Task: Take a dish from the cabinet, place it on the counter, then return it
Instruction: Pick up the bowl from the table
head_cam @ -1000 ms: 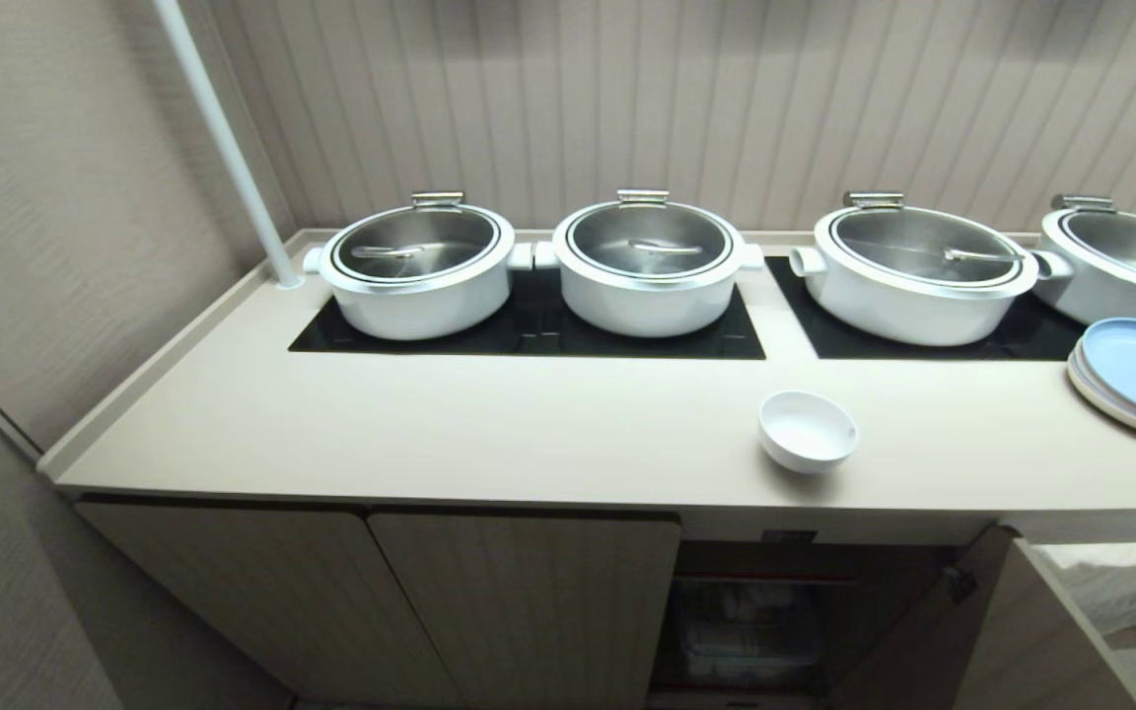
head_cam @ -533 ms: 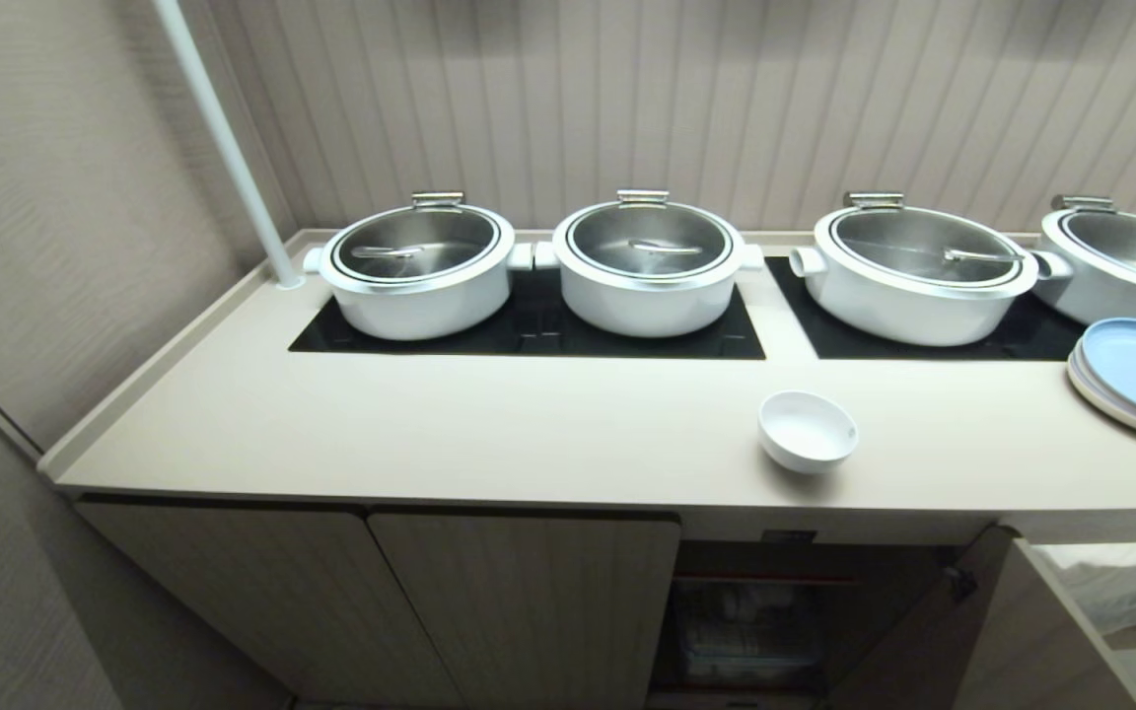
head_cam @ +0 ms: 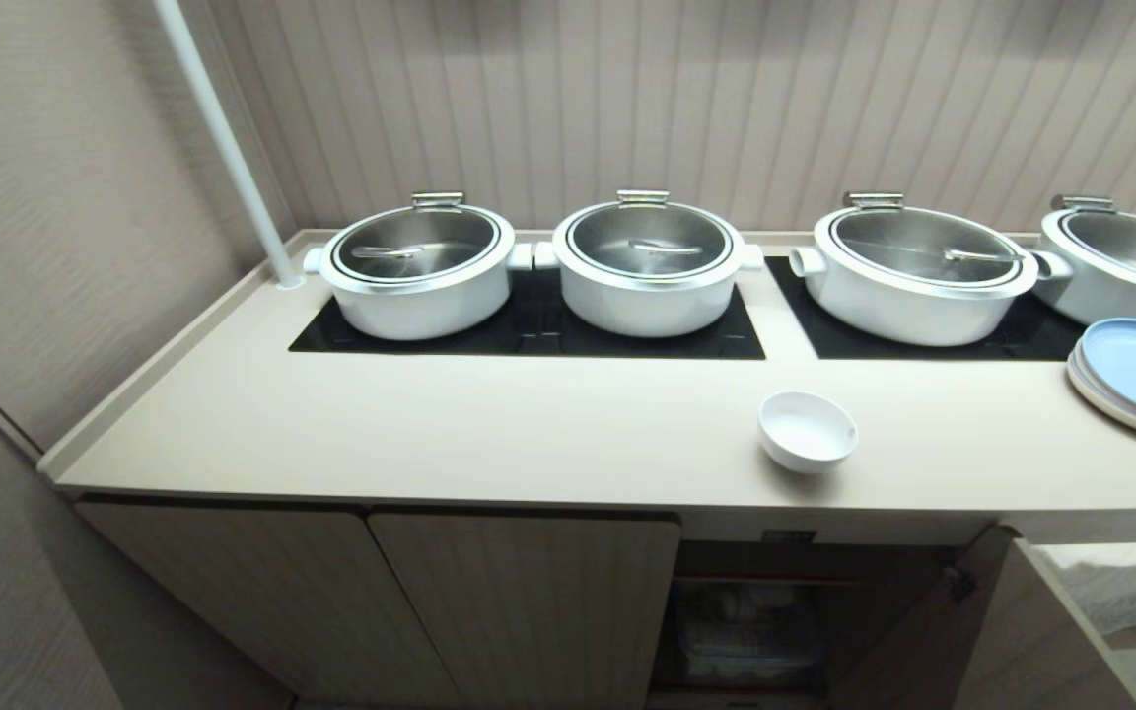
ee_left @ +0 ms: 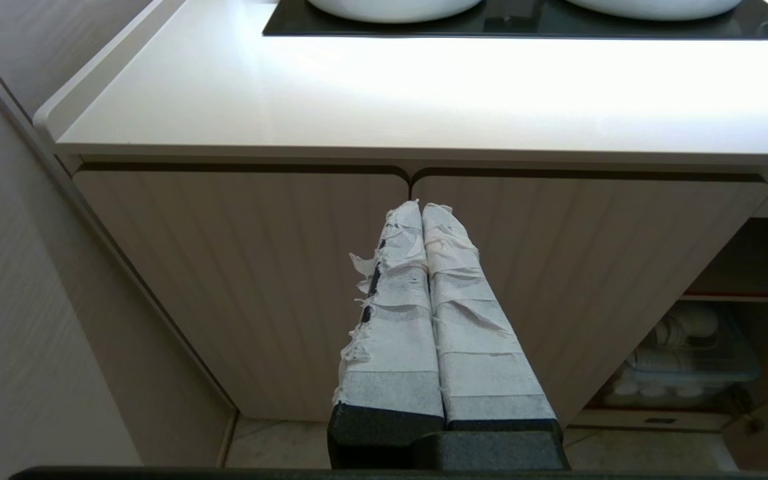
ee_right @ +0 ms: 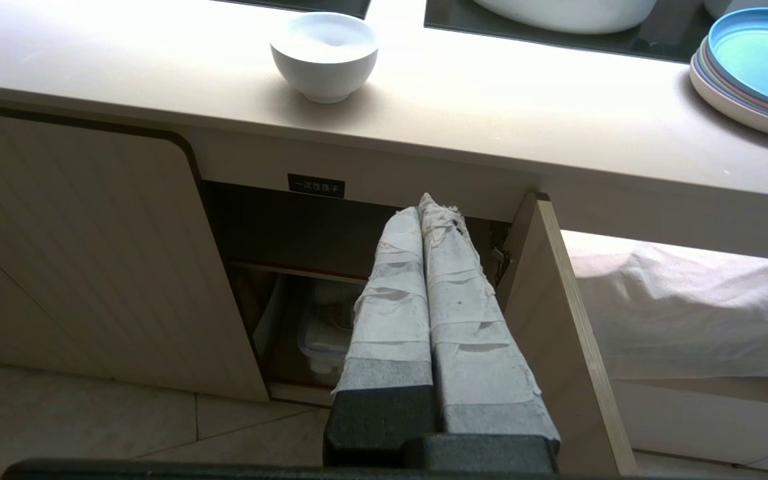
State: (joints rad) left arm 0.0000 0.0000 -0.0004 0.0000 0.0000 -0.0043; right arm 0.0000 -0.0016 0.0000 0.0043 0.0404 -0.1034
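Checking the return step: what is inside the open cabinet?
In the cabinet, under a red-edged shelf, sits a clear lidded container; its contents are unclear. The right gripper hides the rest. The bowl is on the counter.

Each arm's end is seen only from its own wrist camera. The left gripper [ee_left: 422, 208] is formed of two long, tapering fingers wrapped in bands of white tape, frayed along one edge, above a black matte base. The right gripper [ee_right: 422, 210] is built alike, its white wrapping creased and torn at the tips.
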